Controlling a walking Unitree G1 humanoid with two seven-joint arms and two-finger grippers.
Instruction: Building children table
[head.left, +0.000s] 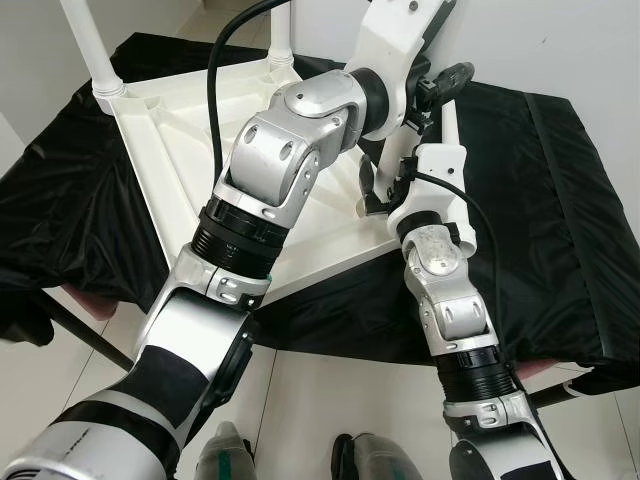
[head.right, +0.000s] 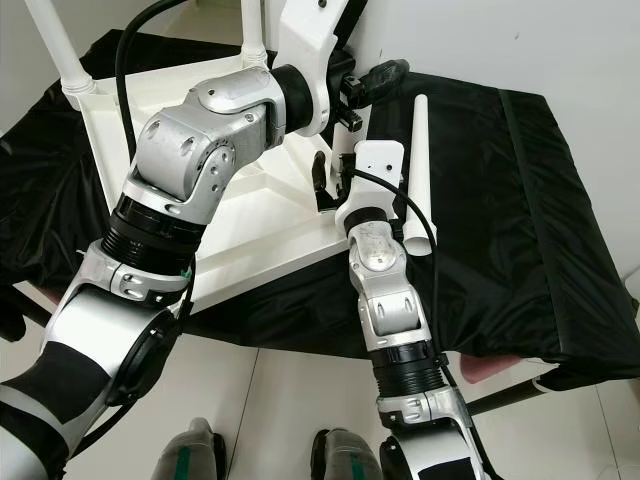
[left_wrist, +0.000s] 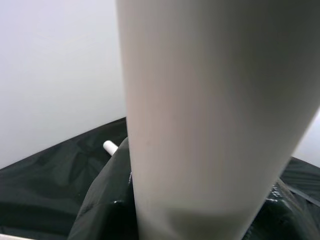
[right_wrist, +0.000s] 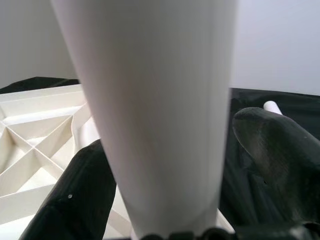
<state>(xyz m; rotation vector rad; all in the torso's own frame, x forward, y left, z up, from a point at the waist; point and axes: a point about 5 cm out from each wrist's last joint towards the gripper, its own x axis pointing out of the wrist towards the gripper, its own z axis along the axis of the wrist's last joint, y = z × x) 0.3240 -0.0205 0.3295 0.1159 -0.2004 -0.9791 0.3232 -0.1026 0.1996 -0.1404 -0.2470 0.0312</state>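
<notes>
A white plastic table top (head.left: 165, 125) lies upside down on a black cloth (head.left: 560, 200), its ribs facing up. Two white legs (head.left: 85, 40) (head.left: 282, 30) stand at its far corners. My left arm reaches across to the table's right side, where my left gripper (head.left: 440, 85) is shut on another white table leg (left_wrist: 215, 115). My right gripper (head.left: 382, 190) sits just below it at the near right corner. Its black fingers (right_wrist: 75, 200) are open on either side of the same leg (right_wrist: 160, 115). That leg shows between my grippers in the eye views.
A loose white leg (head.right: 420, 170) lies on the cloth just right of the table top. A white wall stands close behind. Tiled floor and my two feet (head.left: 225, 455) show at the near edge of the cloth-covered surface.
</notes>
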